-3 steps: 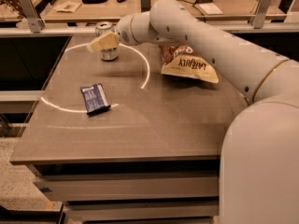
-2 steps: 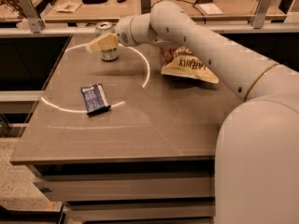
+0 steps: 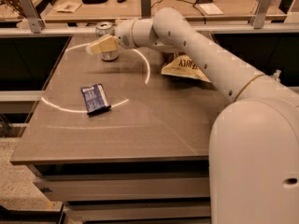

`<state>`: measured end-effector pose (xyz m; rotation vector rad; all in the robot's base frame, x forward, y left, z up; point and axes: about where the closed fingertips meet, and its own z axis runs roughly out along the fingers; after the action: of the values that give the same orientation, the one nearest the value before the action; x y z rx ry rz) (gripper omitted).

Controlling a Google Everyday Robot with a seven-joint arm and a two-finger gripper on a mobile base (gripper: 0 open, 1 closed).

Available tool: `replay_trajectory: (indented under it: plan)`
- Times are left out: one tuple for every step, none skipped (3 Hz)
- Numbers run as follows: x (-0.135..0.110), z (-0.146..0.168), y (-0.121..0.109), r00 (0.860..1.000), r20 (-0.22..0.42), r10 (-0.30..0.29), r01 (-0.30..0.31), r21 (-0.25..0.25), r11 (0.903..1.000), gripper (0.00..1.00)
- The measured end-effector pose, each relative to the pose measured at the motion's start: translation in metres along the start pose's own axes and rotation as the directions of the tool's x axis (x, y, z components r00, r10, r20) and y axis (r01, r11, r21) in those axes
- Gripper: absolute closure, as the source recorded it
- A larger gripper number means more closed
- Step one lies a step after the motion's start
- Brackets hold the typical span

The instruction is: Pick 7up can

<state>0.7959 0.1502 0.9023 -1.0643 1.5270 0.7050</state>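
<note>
Currently at the grasp step. Near side of the table (image 3: 140, 139): dark blue packet (image 3: 95, 98), lying flat, well apart from the target. Further back, the chip bag (image 3: 183, 68) sits by the arm (not in the way). Far left: 7up can (image 3: 104, 29) upright, gripper (image 3: 101, 45) right at its side. Can't tell if the claw is clamped. Next, I'd judge: confirm a firm squeeze, then lift straight up.

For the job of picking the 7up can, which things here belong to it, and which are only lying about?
Belong to the job:
- 7up can, upright at the far side of the table
- gripper, at the can, crossing its side

Only lying about:
- chip bag, right of the can, partly behind the arm
- dark blue packet, flat, nearer the camera
</note>
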Motion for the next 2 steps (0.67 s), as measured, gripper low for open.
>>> replay_trajectory:
  plan:
    - [-0.003, 0.003, -0.01, 0.996, 0.08, -0.026, 0.03, -0.05, 0.9983, 0.18]
    - [-0.013, 0.002, -0.014, 0.978, 0.202, -0.044, 0.069, -0.119, 0.9905, 0.4]
